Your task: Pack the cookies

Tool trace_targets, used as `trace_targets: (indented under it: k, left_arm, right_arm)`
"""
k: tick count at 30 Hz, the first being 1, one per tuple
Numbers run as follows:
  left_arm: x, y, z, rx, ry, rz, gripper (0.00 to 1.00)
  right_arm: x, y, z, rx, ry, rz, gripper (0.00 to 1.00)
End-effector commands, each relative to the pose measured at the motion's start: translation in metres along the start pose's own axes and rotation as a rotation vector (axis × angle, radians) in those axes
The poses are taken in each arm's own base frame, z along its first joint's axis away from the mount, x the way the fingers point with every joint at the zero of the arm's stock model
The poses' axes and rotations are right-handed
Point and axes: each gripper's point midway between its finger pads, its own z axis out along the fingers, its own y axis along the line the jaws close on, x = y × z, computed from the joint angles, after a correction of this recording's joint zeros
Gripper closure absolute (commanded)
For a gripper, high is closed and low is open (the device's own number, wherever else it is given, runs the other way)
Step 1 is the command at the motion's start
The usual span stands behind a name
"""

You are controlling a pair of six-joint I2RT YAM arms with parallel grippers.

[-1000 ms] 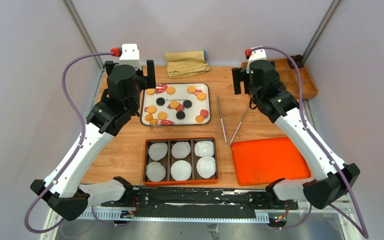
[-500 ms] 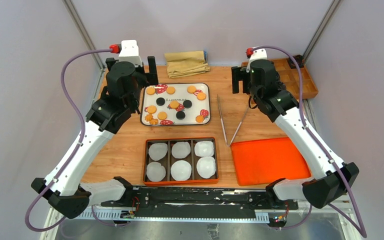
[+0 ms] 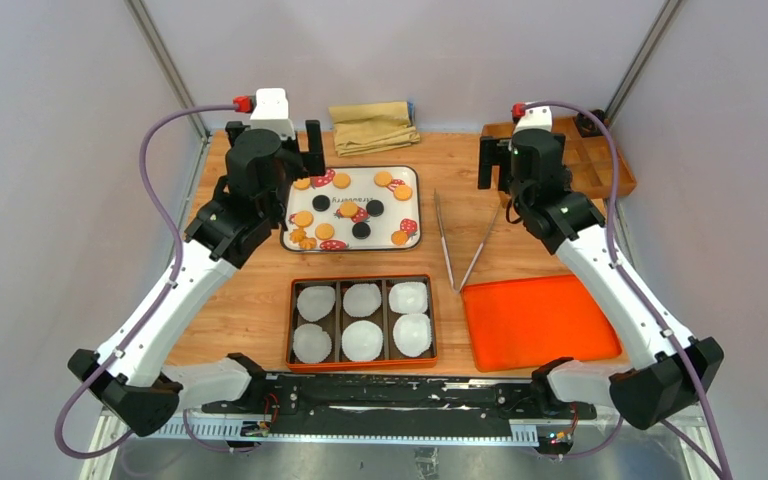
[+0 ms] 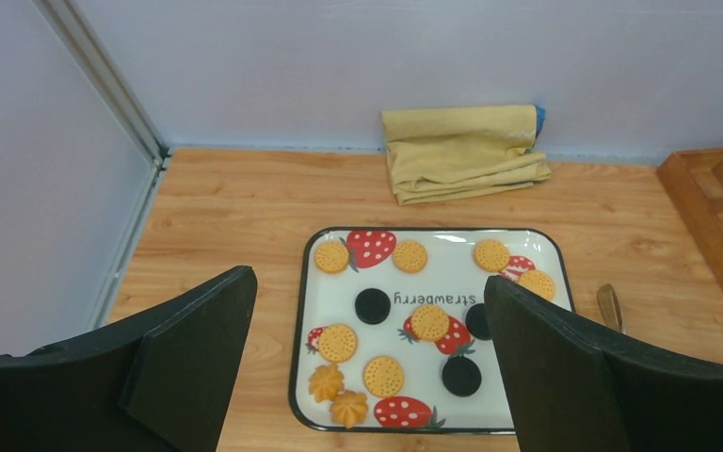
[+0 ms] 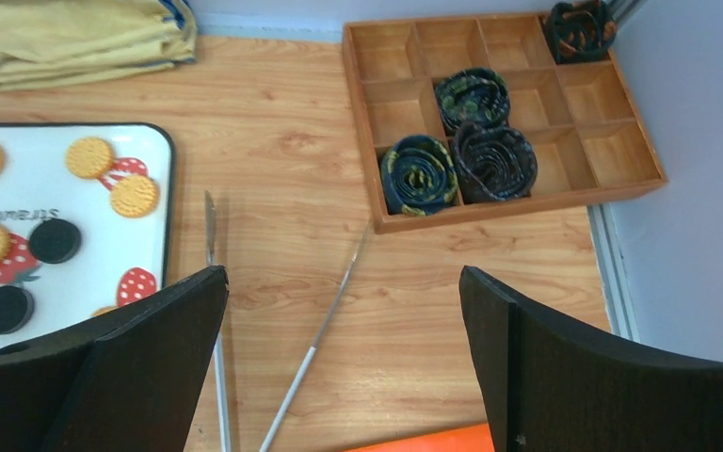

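The cookies lie scattered on a white strawberry-print tray at the back of the table: golden round ones and black ones. Two golden rosette-shaped ones sit at the tray's near left corner. My left gripper hangs open above the tray's left side and holds nothing; in its wrist view the left gripper frames the tray. My right gripper is open and empty to the right of the tray; in the right wrist view the right gripper is over bare wood and metal tongs.
An orange box with several compartments, each holding a white paper liner, stands near the front. Its orange lid lies to the right. A folded yellow cloth is at the back, and a wooden organiser with dark rolls at the back right.
Both wrists have shifted a little to the right. Both grippers stayed open. The cookies and tongs have not moved.
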Motion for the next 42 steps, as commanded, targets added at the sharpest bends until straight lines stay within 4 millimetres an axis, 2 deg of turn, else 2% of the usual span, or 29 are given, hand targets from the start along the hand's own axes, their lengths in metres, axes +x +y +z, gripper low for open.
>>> trace_targets:
  k: [1,5,8,12,14,17,19,24,27,30,33,39,42]
  left_arm:
    - [-0.022,0.003,-0.006,-0.006,-0.124,-0.108,0.00]
    - [-0.028,0.012,0.005,-0.106,-0.085,-0.063,0.00]
    - [-0.027,0.006,0.023,-0.138,-0.051,-0.017,0.00]
    - [-0.027,-0.007,0.061,-0.031,0.038,-0.142,0.00]
    - [-0.021,-0.006,0.079,0.025,0.083,-0.215,0.00]
    - [0.000,0.007,0.096,0.066,0.142,-0.279,0.00]
    - [0.018,0.022,0.101,0.019,0.171,-0.270,0.00]
    - [0.044,0.057,0.098,-0.155,0.231,-0.147,0.00]
    - [0.053,0.066,0.094,-0.200,0.255,-0.104,0.00]
    - [0.062,0.063,0.092,-0.181,0.269,-0.114,0.00]
    - [0.070,0.044,0.094,-0.083,0.272,-0.162,0.00]
    - [0.084,0.004,0.101,0.104,0.287,-0.260,0.00]
    - [0.093,-0.009,0.103,0.164,0.314,-0.286,0.01]
  right_arm:
    - [0.011,-0.020,0.008,0.128,0.054,-0.011,0.01]
    - [0.013,-0.023,0.019,0.162,0.071,-0.002,0.00]
    - [0.016,-0.016,0.031,0.113,0.097,0.053,0.00]
    - [0.015,0.004,0.046,0.019,0.150,0.112,0.00]
    - [0.017,0.009,0.050,0.001,0.169,0.120,0.00]
    - [0.020,0.016,0.055,-0.036,0.185,0.116,0.00]
    - [0.022,0.022,0.060,-0.066,0.200,0.117,0.00]
    - [0.025,0.059,0.082,-0.209,0.259,0.131,0.01]
    - [0.033,0.082,0.093,-0.300,0.311,0.139,0.09]
    - [0.048,0.090,0.101,-0.315,0.373,0.151,0.15]
    - [0.072,0.091,0.101,-0.309,0.429,0.140,0.16]
    - [0.132,0.076,0.075,-0.264,0.552,0.102,0.15]
    - [0.161,0.066,0.056,-0.213,0.609,0.065,0.05]
